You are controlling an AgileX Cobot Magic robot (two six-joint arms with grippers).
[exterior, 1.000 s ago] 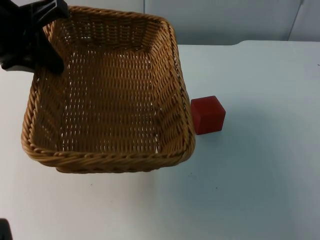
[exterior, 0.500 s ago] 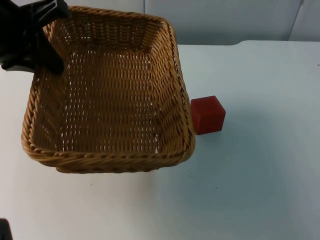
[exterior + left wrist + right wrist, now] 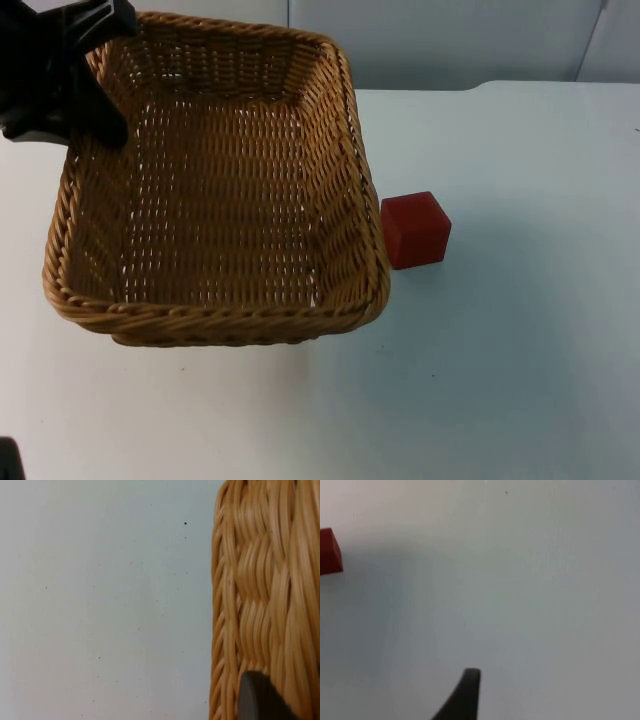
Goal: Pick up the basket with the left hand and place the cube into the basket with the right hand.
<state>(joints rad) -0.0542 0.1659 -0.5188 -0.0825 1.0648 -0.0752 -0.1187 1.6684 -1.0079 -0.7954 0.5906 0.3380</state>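
A woven wicker basket (image 3: 215, 185) takes up the left half of the top view, with nothing inside it. My left gripper (image 3: 95, 112) is shut on its far left rim, and its black fingertip (image 3: 257, 697) lies against the basket's woven wall (image 3: 265, 595). A red cube (image 3: 415, 229) sits on the white table just right of the basket's right wall, close to it. In the right wrist view the cube (image 3: 330, 551) lies well away from my right gripper (image 3: 469, 692), which hangs over bare table.
White table top (image 3: 520, 360) stretches to the right of and in front of the cube. The grey partition wall (image 3: 450, 40) closes off the back edge, just behind the basket.
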